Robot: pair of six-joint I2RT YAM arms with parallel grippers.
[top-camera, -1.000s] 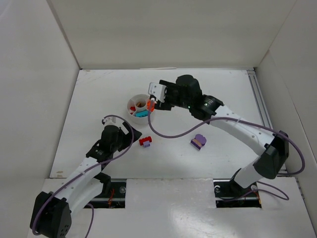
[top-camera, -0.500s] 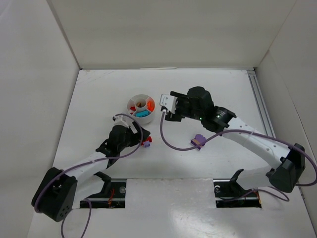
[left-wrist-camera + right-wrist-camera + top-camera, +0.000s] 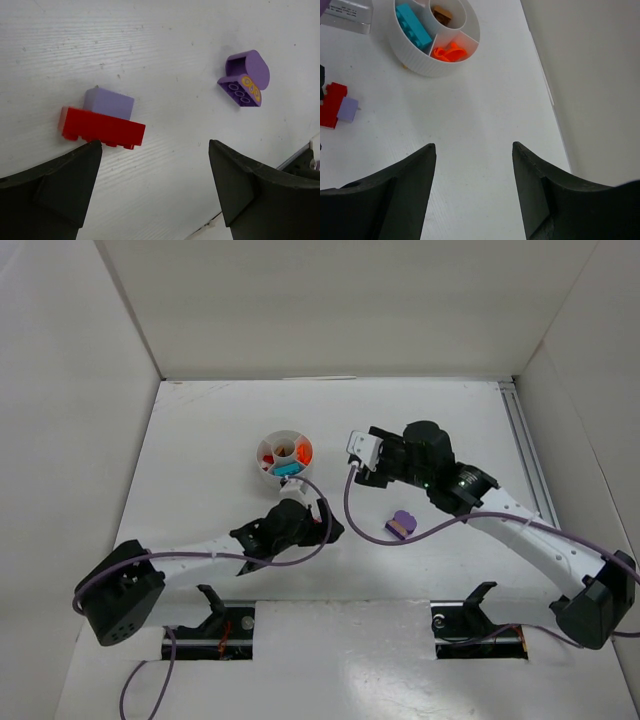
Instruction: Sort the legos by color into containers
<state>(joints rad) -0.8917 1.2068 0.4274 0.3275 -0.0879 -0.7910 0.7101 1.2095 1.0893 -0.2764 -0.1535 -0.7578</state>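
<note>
Two joined plastic bricks [image 3: 102, 129], red and lilac, lie unsorted; left tool [image 3: 155, 145] gapes beside them (ready to grasp, I judge); right tool [image 3: 473, 146] hangs open, empty.

Dish [image 3: 422, 64] far centre on bench [image 3: 200, 420], bricks [image 3: 414, 25] in its compartments; stacked brick pair [image 3: 102, 122] before it; rounded brick [image 3: 401, 525] right of pair.
</note>
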